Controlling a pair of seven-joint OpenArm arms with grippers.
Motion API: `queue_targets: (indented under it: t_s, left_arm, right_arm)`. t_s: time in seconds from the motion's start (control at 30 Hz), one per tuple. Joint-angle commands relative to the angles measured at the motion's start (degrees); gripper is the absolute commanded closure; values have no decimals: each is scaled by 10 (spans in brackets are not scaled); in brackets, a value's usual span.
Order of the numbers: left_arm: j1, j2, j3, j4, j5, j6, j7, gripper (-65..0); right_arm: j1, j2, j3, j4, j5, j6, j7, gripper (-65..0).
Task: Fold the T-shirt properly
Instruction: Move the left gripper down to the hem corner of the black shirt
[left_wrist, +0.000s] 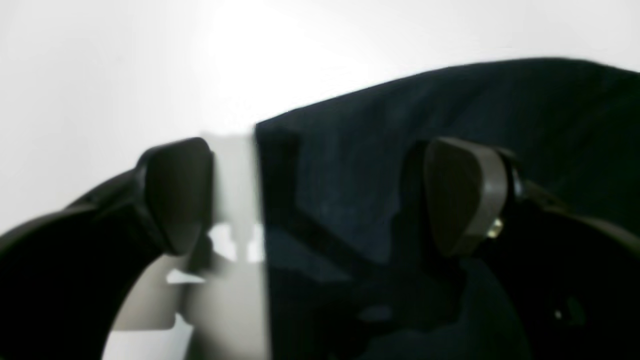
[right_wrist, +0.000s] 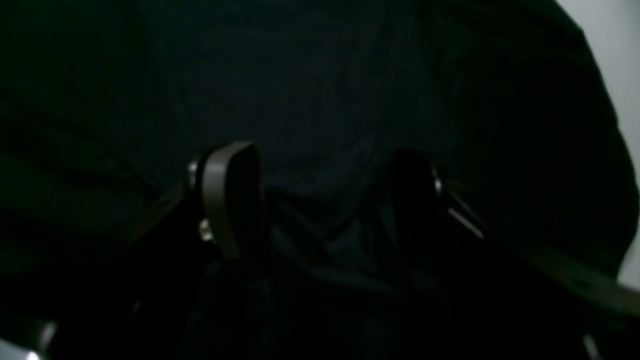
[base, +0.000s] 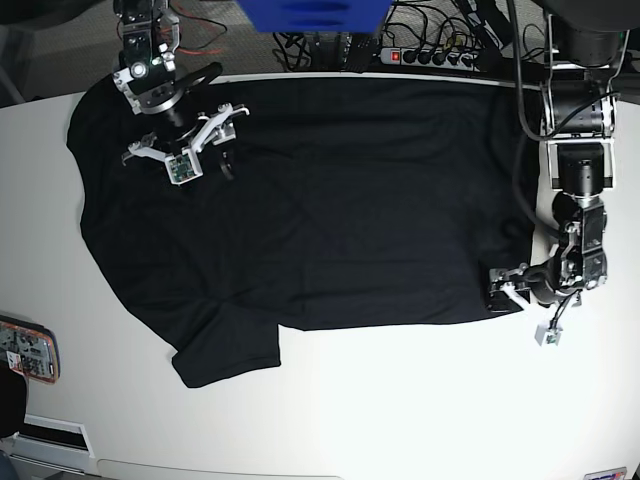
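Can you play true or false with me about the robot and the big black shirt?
1. The T-shirt lies spread out flat on the table. True.
2. The shirt is red. False: it is black.
3. The left gripper is at the shirt's edge with its jaws open. True.
4. The right gripper is off the shirt, over bare table. False: it is over the shirt.
5. The shirt is already folded into a small square. False: it is still laid out, with a sleeve sticking out.
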Motion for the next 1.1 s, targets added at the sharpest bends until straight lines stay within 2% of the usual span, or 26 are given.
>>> queue_targets:
  t_s: [0.0, 0.1, 0.77, 0.93, 1.07]
  left_arm:
    - [-9, -3, 1, 3, -7, -3, 11, -650]
    - [-9, 17, -2, 3, -6, -1, 11, -650]
    - [2, 16, -1, 7, -4, 0, 10, -650]
    - [7, 16, 3, 7, -2, -5, -55, -650]
    - [14, 16, 3, 7, -2, -5, -56, -650]
  right_arm:
    - [0, 3, 1, 12, 4, -4, 16, -401]
    - [-2, 3, 3, 12, 4, -4, 16, -401]
    - [-4, 3, 1, 12, 4, -4, 16, -401]
    - [-4, 3, 1, 12, 4, -4, 16, -401]
    - [-4, 3, 3, 11, 4, -4, 16, -401]
